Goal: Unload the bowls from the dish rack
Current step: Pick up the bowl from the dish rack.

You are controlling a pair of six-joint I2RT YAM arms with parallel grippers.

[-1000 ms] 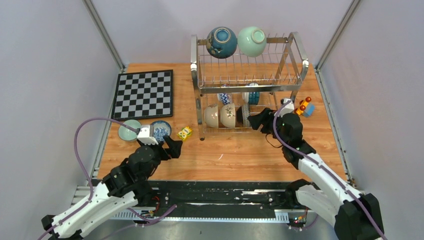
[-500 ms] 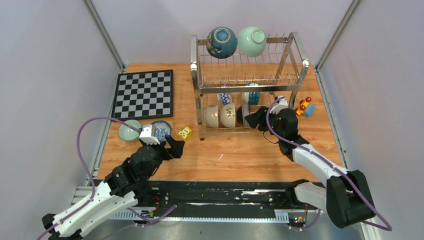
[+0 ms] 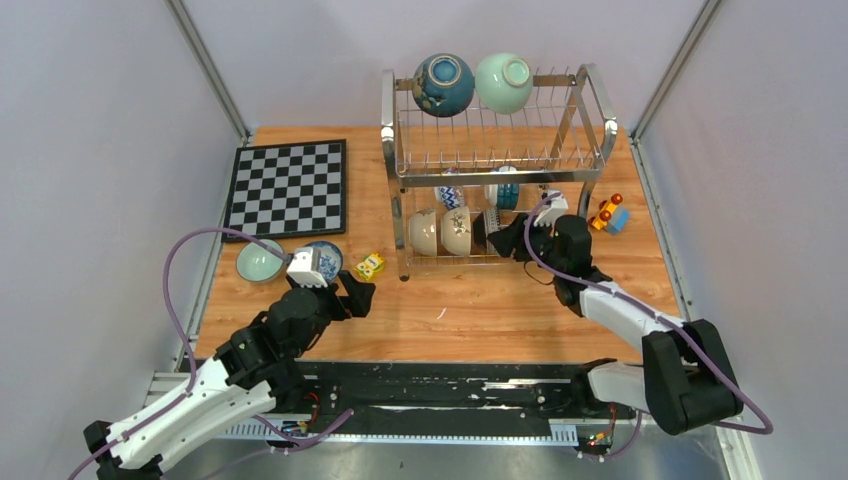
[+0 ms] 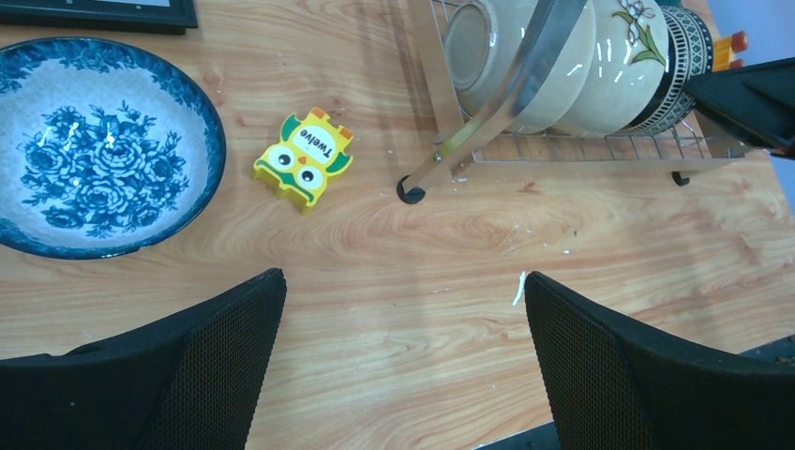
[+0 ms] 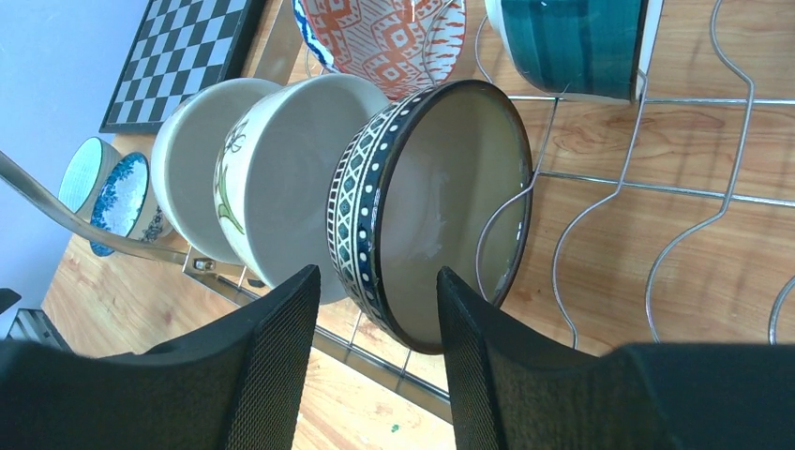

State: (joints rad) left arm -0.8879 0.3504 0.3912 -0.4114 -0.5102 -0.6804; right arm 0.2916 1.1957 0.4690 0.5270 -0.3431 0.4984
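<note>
The dish rack (image 3: 388, 130) stands at the back of the table. A dark blue bowl (image 3: 443, 84) and a mint green bowl (image 3: 503, 82) sit on its top tier. Its lower tier holds two cream bowls (image 5: 272, 178) and a dark-rimmed bowl (image 5: 441, 197) on edge. My right gripper (image 5: 375, 281) straddles that bowl's rim, one finger outside and one inside, with a gap still showing, so it is open. A red-patterned bowl (image 5: 384, 37) and a teal one (image 5: 562, 42) stand behind. My left gripper (image 4: 403, 291) hangs wide open over bare wood, beside a blue floral bowl (image 4: 94, 155).
A chessboard (image 3: 288, 186) lies at the back left. A mint bowl (image 3: 258, 261) sits on the table by the floral bowl. A yellow owl block (image 4: 305, 157) lies near the rack's front foot (image 4: 409, 192). A toy car (image 3: 608, 214) sits to the right of the rack.
My right gripper has pushed further into the lower tier, and its jaws have narrowed around the dark-rimmed bowl's rim. The left arm has drifted slightly to the right.
</note>
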